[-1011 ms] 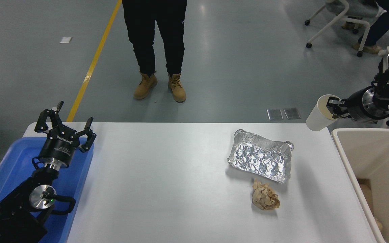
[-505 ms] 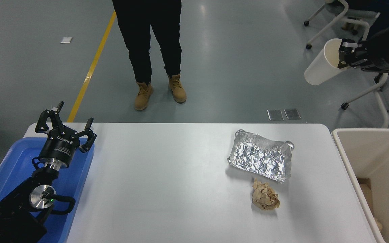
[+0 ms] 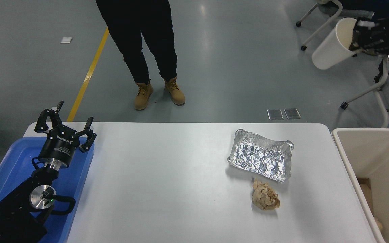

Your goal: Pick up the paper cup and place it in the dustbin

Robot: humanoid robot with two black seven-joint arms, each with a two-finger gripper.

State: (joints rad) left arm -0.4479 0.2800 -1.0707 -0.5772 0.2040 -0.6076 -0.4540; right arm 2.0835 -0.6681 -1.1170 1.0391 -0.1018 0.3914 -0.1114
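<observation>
My right gripper [image 3: 358,35] is shut on the rim of the white paper cup [image 3: 333,45]. It holds the cup tilted, high at the picture's top right, above and beyond the table's far right corner. The beige dustbin [image 3: 346,155] stands at the table's right edge, below and nearer than the cup. My left gripper [image 3: 64,123] is parked open at the lower left, over the blue tray.
A crinkled silver foil tray [image 3: 260,158] and a crumpled brown paper ball [image 3: 264,198] lie on the white table [image 3: 164,182] right of centre. A blue tray [image 3: 8,168] sits at the left edge. A person [image 3: 144,47] stands beyond the table. Office chairs [image 3: 380,84] stand at the far right.
My right gripper has lifted the cup from just above the bin's far corner up and slightly right. The person has leaned to the left. The left arm has not moved.
</observation>
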